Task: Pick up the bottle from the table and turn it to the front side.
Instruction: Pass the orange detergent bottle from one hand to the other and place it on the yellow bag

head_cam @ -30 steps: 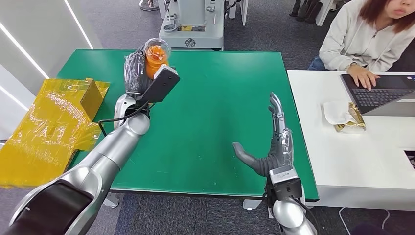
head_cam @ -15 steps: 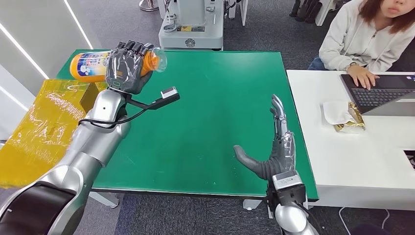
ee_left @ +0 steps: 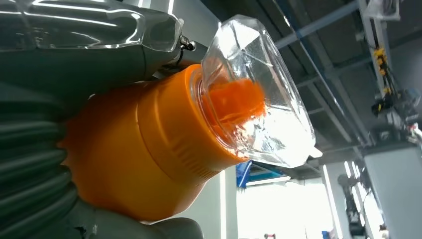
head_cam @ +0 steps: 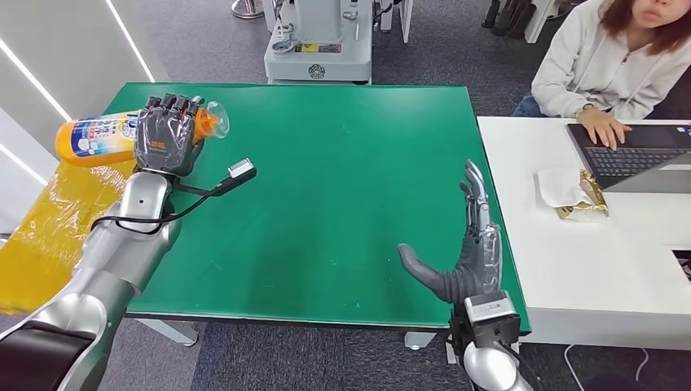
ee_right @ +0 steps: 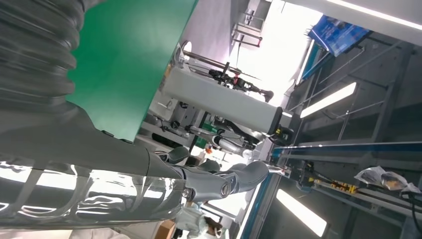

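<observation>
My left hand [head_cam: 165, 134], gripping orange plastic bottle w/ clear cap [head_cam: 102, 136], has swung it horizontal, label up: front-side turn approx. done; right hand [head_cam: 468, 259] spread, idle.

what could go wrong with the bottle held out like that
The left hand grips the orange bottle near its neck while it lies sideways, so most of its body sticks out unsupported and it could twist or slip. It hangs past the green table's left edge, over the yellow wrapping, so a drop might miss the table. The right hand is open and far off, unable to catch it.
</observation>
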Robot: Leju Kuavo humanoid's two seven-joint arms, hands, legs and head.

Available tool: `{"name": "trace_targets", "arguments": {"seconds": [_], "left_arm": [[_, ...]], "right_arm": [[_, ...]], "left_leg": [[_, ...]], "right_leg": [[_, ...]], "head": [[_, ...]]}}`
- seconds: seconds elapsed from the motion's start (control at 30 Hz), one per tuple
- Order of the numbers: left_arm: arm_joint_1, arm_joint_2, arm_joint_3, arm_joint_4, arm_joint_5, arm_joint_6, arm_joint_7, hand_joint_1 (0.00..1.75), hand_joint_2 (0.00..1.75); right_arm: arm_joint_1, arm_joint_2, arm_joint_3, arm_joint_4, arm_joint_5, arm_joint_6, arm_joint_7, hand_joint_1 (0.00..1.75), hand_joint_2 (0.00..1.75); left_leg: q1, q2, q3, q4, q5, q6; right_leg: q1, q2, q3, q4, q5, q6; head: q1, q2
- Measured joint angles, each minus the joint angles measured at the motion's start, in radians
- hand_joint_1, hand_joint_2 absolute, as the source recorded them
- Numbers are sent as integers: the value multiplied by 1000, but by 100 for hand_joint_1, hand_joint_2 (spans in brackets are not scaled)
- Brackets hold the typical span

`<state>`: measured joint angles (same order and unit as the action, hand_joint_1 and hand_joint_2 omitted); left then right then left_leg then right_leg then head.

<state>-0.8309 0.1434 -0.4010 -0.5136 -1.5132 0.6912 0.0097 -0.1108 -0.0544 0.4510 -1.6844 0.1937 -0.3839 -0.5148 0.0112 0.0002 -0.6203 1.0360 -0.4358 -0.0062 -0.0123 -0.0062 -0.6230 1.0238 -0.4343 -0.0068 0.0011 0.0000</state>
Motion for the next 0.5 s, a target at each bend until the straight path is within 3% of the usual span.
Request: {"name": "trace_targets", "arguments": {"seconds": [0.5], "left_arm": [[127, 69, -42, 169, 0, -53, 61, 175, 175]], "right_arm": [[57, -1, -12, -28, 33, 13, 11, 0, 175]], "left_leg": [[0, 1, 0, 0, 0, 0]], "right_leg": [[0, 1, -1, 0, 0, 0]], "head": [[0, 0]]}}
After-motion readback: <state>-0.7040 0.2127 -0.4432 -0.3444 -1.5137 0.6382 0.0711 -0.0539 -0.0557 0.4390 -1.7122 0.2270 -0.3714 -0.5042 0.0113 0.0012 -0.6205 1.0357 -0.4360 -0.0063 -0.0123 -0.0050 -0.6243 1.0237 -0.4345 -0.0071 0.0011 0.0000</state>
